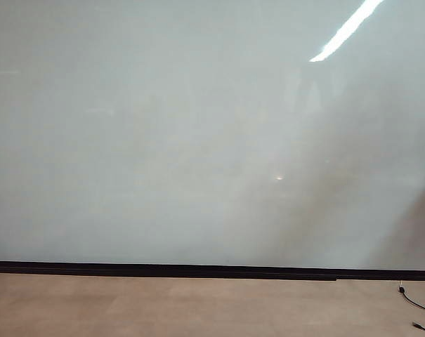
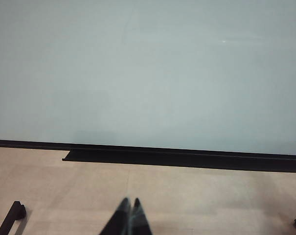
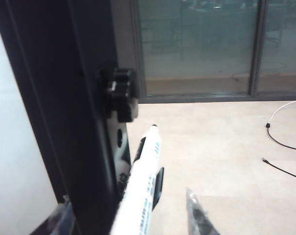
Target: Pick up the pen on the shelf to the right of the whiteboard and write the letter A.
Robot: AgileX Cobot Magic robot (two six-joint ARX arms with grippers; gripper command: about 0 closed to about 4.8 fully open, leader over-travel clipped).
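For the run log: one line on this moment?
stage: pen pickup | right gripper: around pen, not clamped | left gripper: shut, idle | whiteboard: blank

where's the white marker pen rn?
Right wrist view only: white marker pen between the right gripper fingers, beside the whiteboard's black frame.

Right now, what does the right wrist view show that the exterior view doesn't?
Only the right wrist view shows the pen, lying between the fingers of the right gripper, whose jaws look not yet shut on it, beside the board's dark frame post, with glass doors behind. Only the exterior view shows the whiteboard front-on, blank, with no letter A. Both show the tan floor and a black cable. The left gripper appears in neither; it shows shut in its own wrist view.
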